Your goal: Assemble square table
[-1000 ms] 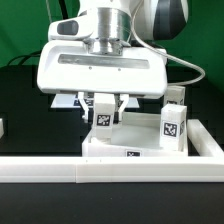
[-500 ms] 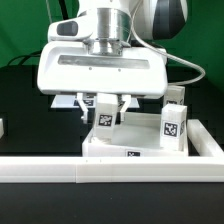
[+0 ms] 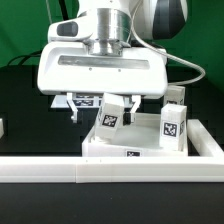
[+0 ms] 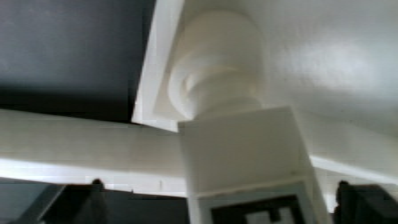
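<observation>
Square table slab [image 3: 150, 145] lying flat on the dark work surface, just behind the long white border wall [image 3: 60, 170], directly below the gripper [image 3: 105, 105]. Gripper hanging wide open over the slab, fingers standing apart on either side of a leg, gripping nothing. Three tagged block legs showing on the slab: one [image 3: 108, 117] tilting between the open fingers, resting loose at a corner socket and apparently not seated; two others standing upright toward the exterior view's right. Wrist view confirming a leg [image 4: 240, 150] leaning beside a round socket [image 4: 214, 65]. Assembly judged partly done: seating of the tilting leg and fitting of further legs remaining.
</observation>
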